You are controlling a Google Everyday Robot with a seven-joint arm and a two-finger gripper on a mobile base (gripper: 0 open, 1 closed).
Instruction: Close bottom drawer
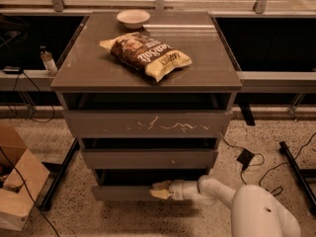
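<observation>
Camera view: bottom drawer (123,192) sits lowest beneath the counter (207,58) front edge, partly out, with its dark interior exposed. The gripper (160,190) rests against the drawer front near mid-width; it is partly open. Remaining, by my judgement: push it flush.
</observation>
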